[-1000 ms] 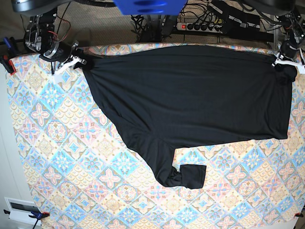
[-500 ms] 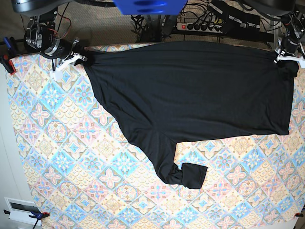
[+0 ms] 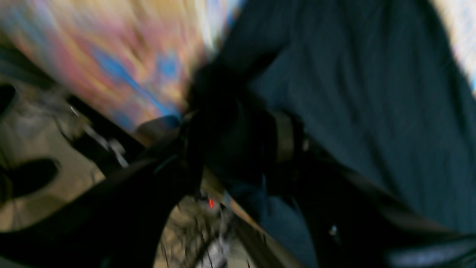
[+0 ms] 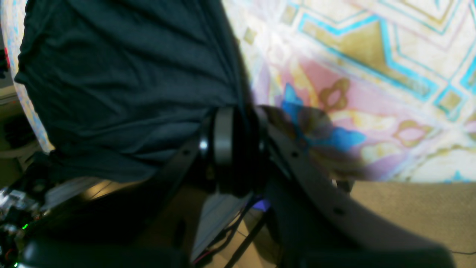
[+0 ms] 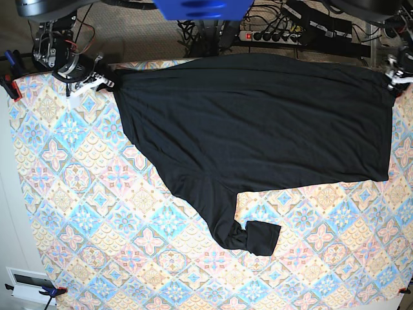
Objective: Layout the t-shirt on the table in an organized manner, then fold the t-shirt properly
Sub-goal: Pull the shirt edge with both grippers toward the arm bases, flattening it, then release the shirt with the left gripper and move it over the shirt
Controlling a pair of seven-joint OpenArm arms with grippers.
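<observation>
The black t-shirt (image 5: 258, 123) lies spread over the far half of the patterned table (image 5: 84, 213), stretched taut between both grippers. One long sleeve (image 5: 248, 236) trails toward the front and is knotted up at its end. My right gripper (image 5: 106, 82) is shut on the shirt's far left corner; in the right wrist view its fingers (image 4: 223, 137) pinch bunched black cloth (image 4: 122, 74). My left gripper (image 5: 395, 79) is partly open by the far right corner at the table's back edge; the left wrist view is blurred, with dark fabric (image 3: 353, 93) around the gripper (image 3: 238, 149).
A power strip (image 5: 271, 35) and cables lie on the floor behind the table. A red clamp (image 5: 9, 84) grips the table's far left edge. A white box (image 5: 26, 284) sits at the near left corner. The table's front half is bare patterned cloth.
Both grippers have pulled the shirt's top corners back toward the far edge. The shirt's upper edge now overhangs the table's back, and the fabric looks flatter and tauter.
</observation>
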